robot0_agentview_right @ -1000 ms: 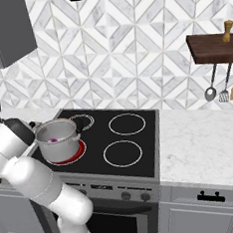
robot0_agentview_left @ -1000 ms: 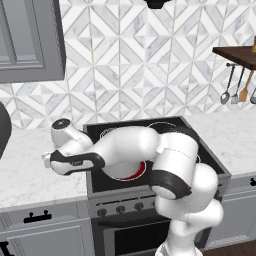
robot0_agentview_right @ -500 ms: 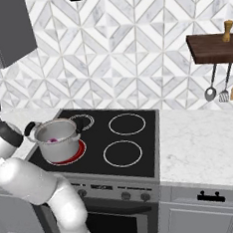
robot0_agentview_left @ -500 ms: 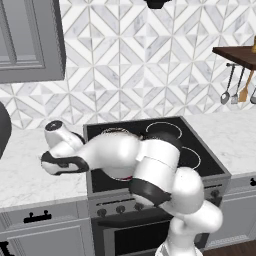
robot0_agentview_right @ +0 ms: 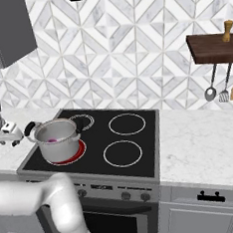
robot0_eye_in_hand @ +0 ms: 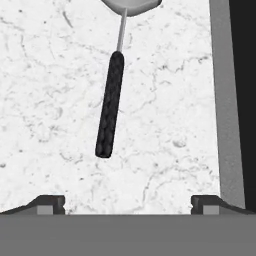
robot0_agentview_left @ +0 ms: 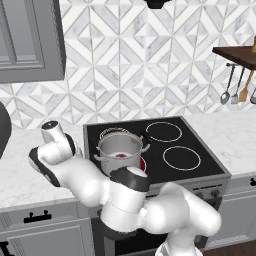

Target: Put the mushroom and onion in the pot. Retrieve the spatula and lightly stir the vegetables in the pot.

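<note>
The spatula lies flat on the marble counter, black handle toward me, its silver head cut off at the top of the hand view. My gripper hovers over the handle's near end, open, with nothing between its fingers. In the base views my hand hangs over the counter just left of the stove. The steel pot stands on the front left burner. The purple-red onion shows inside it. The mushroom is out of view.
The black cooktop has a red-glowing ring under the pot. Its grey edge runs down the right of the hand view. A ladle and an orange spatula hang from a wall rack at the far right.
My arm has swung left, away from the pot and out over the counter beside the stove. The pot now shows uncovered in the left base view. The jaws stayed open.
</note>
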